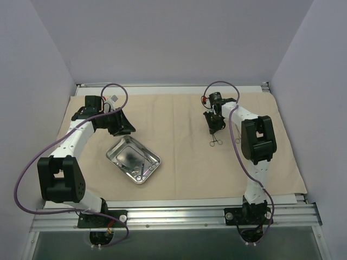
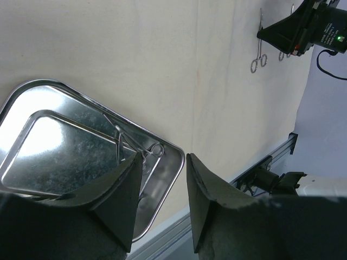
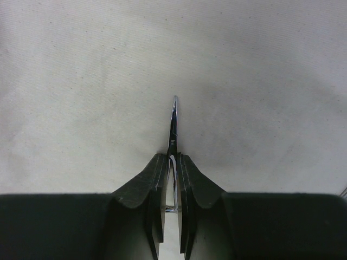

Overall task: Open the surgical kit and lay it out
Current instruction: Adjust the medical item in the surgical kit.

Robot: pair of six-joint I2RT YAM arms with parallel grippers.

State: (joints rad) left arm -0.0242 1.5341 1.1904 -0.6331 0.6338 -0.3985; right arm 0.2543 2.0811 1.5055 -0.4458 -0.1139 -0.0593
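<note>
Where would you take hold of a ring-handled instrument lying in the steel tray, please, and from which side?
Grip the ring-handled instrument across its slim shank, just short of the rings, coming straight down from above. It lies flat on the floor of the steel tray, close to its raised rim, which would likely block a sideways approach.

Left gripper [image 2: 164, 161] half open, right gripper [image 3: 173, 158] clamped.

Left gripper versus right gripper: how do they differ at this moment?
The left gripper is open and empty; the right gripper is shut on a slim metal instrument. The left gripper hangs by the steel tray; the right gripper is over bare beige cloth. Both have dark fingers.
</note>
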